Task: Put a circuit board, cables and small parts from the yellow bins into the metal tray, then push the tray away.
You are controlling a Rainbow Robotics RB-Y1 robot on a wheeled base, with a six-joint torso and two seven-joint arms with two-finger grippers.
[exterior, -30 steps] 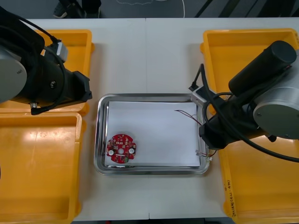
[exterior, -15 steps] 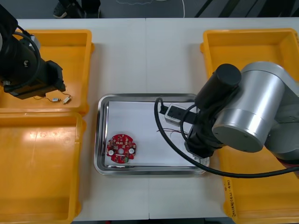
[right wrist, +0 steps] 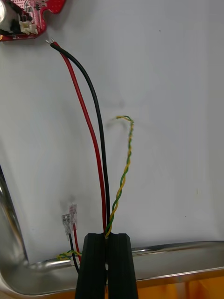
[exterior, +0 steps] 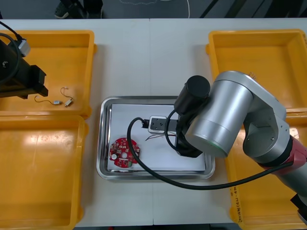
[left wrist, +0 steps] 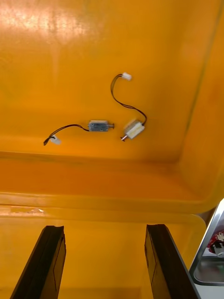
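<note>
My right gripper point(right wrist: 106, 236) is shut on a bundle of cables low over the white inside of the metal tray point(right wrist: 179, 249). From the fingers run a red and black pair point(right wrist: 92, 140) and a twisted yellow-green cable point(right wrist: 123, 174). The pair's bare ends reach almost to the round red circuit board point(right wrist: 22, 18). In the front view the right arm point(exterior: 216, 120) covers the tray's right half point(exterior: 102, 139), and the board point(exterior: 123, 152) lies at its near left. My left gripper point(left wrist: 105, 228) hangs open above the far left bin, short of two small metal parts point(left wrist: 100, 125) with thin leads.
Yellow bins stand far left point(exterior: 72, 40), near left point(exterior: 38, 167), far right point(exterior: 259, 43) and near right point(exterior: 259, 201). The small metal parts point(exterior: 63, 101) lie near the far left bin's front wall. The left arm point(exterior: 14, 72) sits at the table's left edge.
The right arm has swung left from the tray's right rim to over its middle, bringing the cables along. The left arm has drawn back leftward, uncovering the small parts in the far left bin.
</note>
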